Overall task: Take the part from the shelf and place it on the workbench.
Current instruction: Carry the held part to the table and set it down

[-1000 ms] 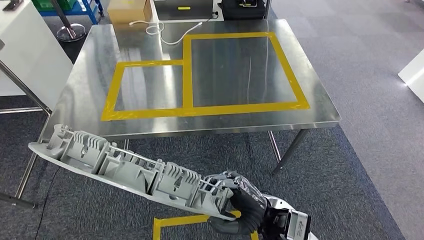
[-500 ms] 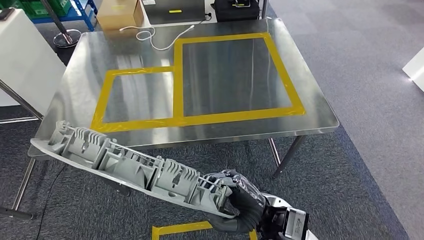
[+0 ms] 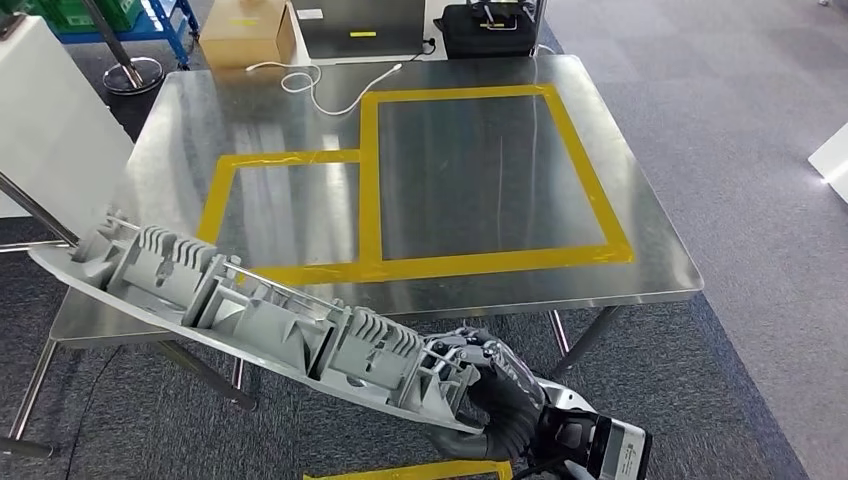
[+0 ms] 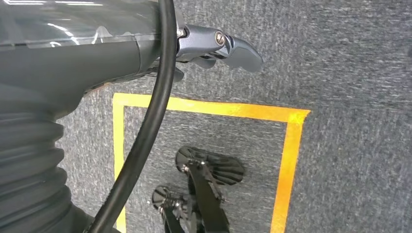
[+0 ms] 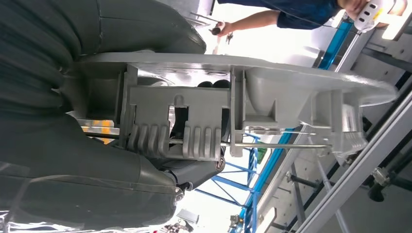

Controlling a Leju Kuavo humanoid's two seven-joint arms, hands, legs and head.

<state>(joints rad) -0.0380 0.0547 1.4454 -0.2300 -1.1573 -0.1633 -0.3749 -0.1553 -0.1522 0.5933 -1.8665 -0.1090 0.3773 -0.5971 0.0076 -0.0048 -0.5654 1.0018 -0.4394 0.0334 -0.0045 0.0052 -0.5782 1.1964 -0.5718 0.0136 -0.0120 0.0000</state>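
Right hand [image 3: 495,395] grips one end of the long grey ribbed plastic part [image 3: 250,320], held in the air, its far end over the near left edge of the steel workbench [image 3: 660,250]. Yellow tape rectangles [image 3: 372,180] mark the benchtop. Left hand [image 4: 214,46] hangs over grey carpet, holding nothing; how far its fingers are spread can't be made out.

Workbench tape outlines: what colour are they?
Yellow tape on the steel workbench, clearest in the head view.

A white cable [image 3: 318,85] lies well beyond the robot hand; past it sit a brown cardboard box [image 3: 245,32] and black bag [image 3: 489,27] behind the workbench.
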